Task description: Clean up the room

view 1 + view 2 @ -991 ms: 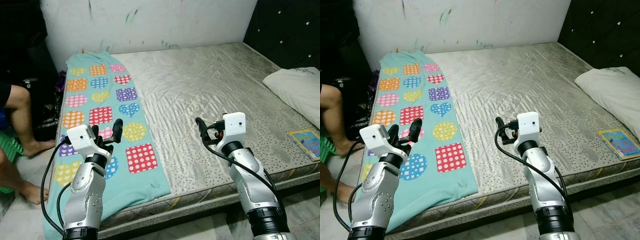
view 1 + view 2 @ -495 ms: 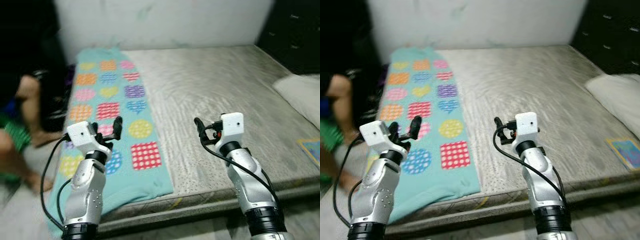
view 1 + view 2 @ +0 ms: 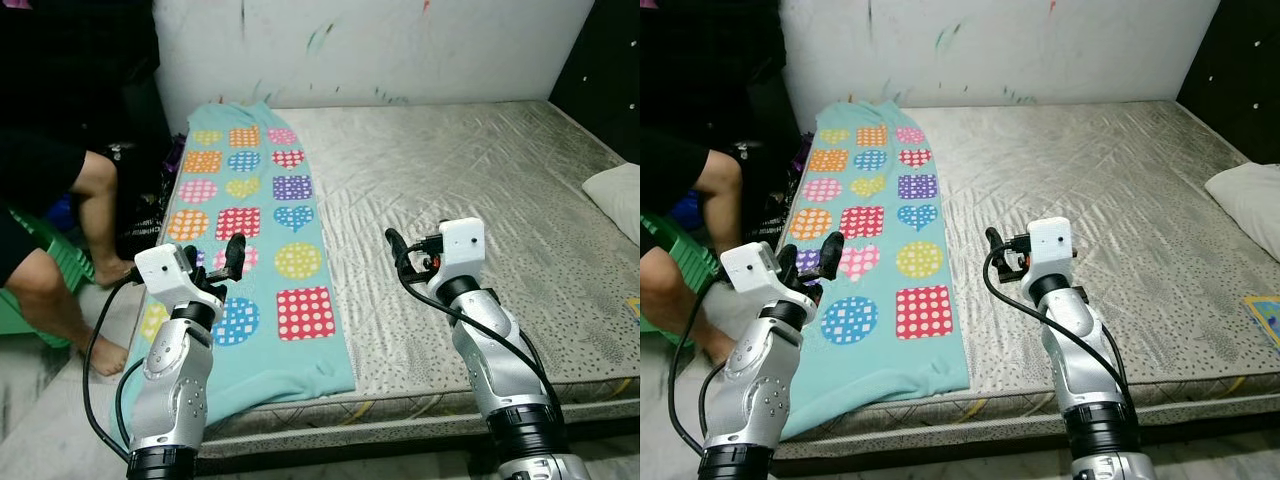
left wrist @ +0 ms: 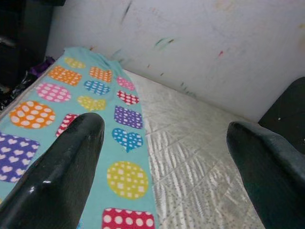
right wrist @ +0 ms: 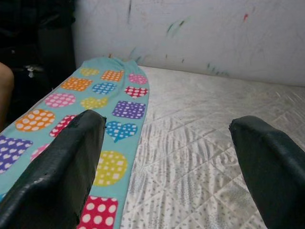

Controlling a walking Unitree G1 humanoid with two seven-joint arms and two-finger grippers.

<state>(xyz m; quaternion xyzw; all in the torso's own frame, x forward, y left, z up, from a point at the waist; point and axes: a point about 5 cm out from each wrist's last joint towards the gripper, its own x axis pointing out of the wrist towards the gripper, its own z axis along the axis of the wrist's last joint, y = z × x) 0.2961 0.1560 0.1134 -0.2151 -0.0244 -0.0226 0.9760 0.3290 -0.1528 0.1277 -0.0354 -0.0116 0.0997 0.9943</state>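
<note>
You're facing the mattress (image 3: 480,190), and your turquoise blanket (image 3: 255,230) with its coloured dotted patches lies flat along the mattress's left side, its near end draping over the front edge. Your left gripper (image 3: 212,268) hovers above the blanket's near end, fingers spread wide, holding nothing. Your right gripper (image 3: 396,252) hangs over bare mattress just right of the blanket, fingers parted and empty too. A white pillow (image 3: 1252,195) rests at the mattress's right edge. A person's legs (image 3: 60,260) stand just left of the mattress.
</note>
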